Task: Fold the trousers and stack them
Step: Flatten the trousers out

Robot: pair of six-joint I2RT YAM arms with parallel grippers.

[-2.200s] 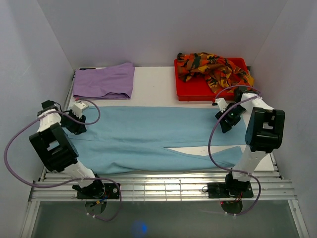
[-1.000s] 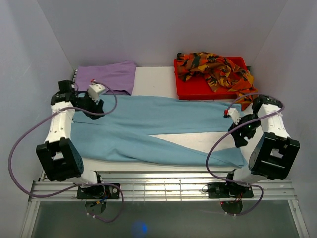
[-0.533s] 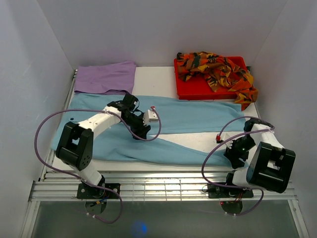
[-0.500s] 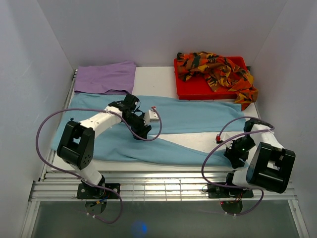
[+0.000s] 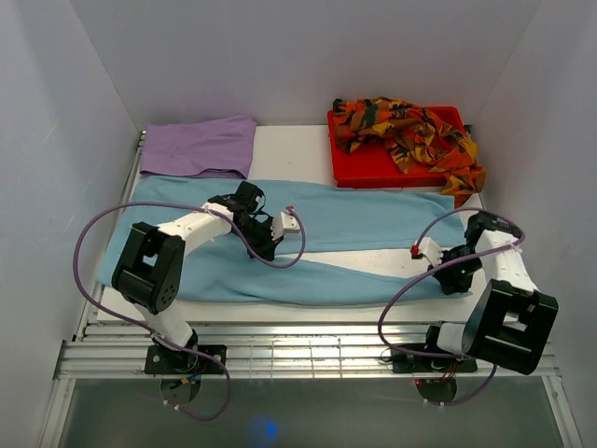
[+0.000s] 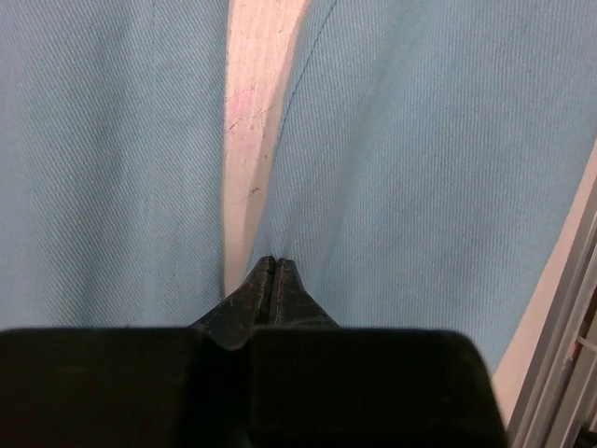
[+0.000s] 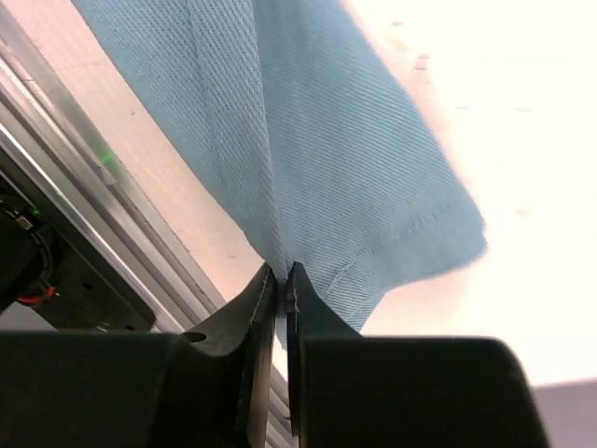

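The light blue trousers [image 5: 354, 219] lie flat across the table, waist to the left and both legs running right. My left gripper [image 5: 267, 246] is at the fork of the legs. In the left wrist view it [image 6: 272, 262] is shut, with its tips on the cloth's [image 6: 420, 140] inner edge. My right gripper [image 5: 454, 282] is at the end of the near leg. There it [image 7: 282, 271] is shut on a raised ridge of blue cloth [image 7: 354, 168] by the hem. A folded lilac pair [image 5: 198, 147] lies at the back left.
An orange-red-black patterned pair [image 5: 406, 129] is heaped in a red tray [image 5: 354, 179] at the back right, spilling over its right side. A metal rail [image 5: 308, 350] runs along the near table edge, close to the right gripper [image 7: 75, 177]. White walls enclose three sides.
The left arm swung from the waist at the far left to the fork of the legs. The right arm came down to the near leg's end. Both grippers have shut.
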